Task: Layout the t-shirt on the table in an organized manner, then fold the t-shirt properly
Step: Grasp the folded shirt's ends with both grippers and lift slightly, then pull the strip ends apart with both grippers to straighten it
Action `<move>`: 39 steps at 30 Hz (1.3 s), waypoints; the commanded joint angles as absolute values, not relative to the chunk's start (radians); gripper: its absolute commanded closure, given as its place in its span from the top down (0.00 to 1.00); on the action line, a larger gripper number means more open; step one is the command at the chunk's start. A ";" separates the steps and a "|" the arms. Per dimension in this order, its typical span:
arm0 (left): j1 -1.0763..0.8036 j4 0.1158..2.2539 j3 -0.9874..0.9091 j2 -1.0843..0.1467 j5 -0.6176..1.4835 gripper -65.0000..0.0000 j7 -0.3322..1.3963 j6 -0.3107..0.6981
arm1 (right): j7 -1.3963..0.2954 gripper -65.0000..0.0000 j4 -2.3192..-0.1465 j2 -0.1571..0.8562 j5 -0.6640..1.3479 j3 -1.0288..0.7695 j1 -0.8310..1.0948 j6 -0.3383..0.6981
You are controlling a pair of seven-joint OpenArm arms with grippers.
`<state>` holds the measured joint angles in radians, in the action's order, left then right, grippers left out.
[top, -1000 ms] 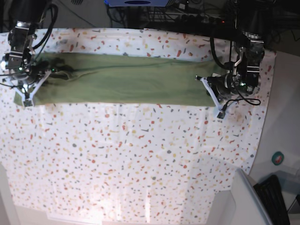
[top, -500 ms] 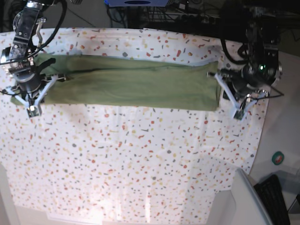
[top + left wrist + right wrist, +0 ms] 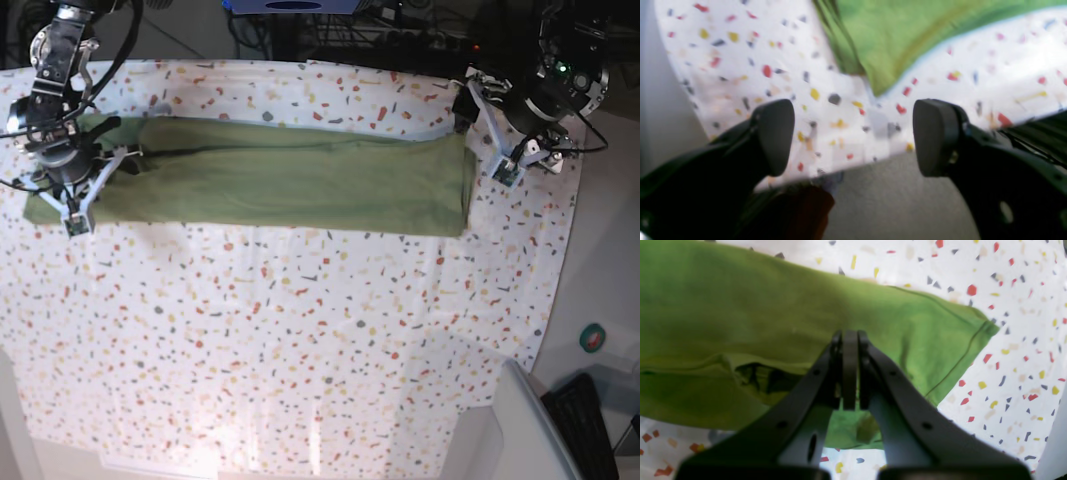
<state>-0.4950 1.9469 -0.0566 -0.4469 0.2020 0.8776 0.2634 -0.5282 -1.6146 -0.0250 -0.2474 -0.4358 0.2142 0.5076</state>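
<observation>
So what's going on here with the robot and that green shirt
A two-armed robot is folding the t-shirt, which lies as a long folded band across the far side of the table. The left gripper is open and off the cloth, near the shirt's corner at the table edge. The right gripper is shut, over the other end of the shirt.
</observation>
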 commanded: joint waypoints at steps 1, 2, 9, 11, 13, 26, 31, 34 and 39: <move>-0.478 1.949 -0.036 -0.458 0.208 0.73 0.858 0.266 | -0.512 0.00 -1.626 -0.021 -0.243 -0.440 0.203 0.507; -0.464 1.937 -0.021 -0.461 0.208 0.71 0.858 0.266 | -0.512 0.00 -1.626 -0.021 -0.243 -0.440 0.203 0.507; -0.397 1.914 0.153 -0.456 0.035 0.72 0.863 0.266 | -0.512 0.06 -1.627 -0.021 -0.243 -0.441 0.209 0.507; -0.392 1.885 0.174 -0.455 0.007 0.72 0.863 0.266 | -0.512 0.06 -1.627 -0.021 -0.243 -0.441 0.209 0.507; -0.383 1.845 0.182 -0.455 -0.004 0.70 0.863 0.266 | -0.512 0.06 -1.627 -0.021 -0.243 -0.441 0.209 0.507; -0.314 1.755 0.186 -0.460 0.005 0.70 0.863 0.266 | -0.513 0.06 -1.627 -0.021 -0.243 -0.441 0.209 0.507; -0.297 1.728 0.186 -0.458 0.005 0.56 0.863 0.266 | -0.515 0.06 -1.626 -0.021 -0.243 -0.446 0.211 0.507; -0.280 1.695 0.214 -0.461 0.005 0.41 0.863 0.266 | -0.515 0.06 -1.626 -0.021 -0.243 -0.444 0.211 0.507; -0.280 1.690 0.231 -0.460 0.005 0.43 0.863 0.266 | -0.515 0.06 -1.626 -0.021 -0.243 -0.443 0.211 0.507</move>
<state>-0.2878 1.6730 0.2359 -0.4511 0.0082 0.8726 0.2676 -0.5278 -1.6104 -0.0277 -0.2470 -0.4412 0.2169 0.5076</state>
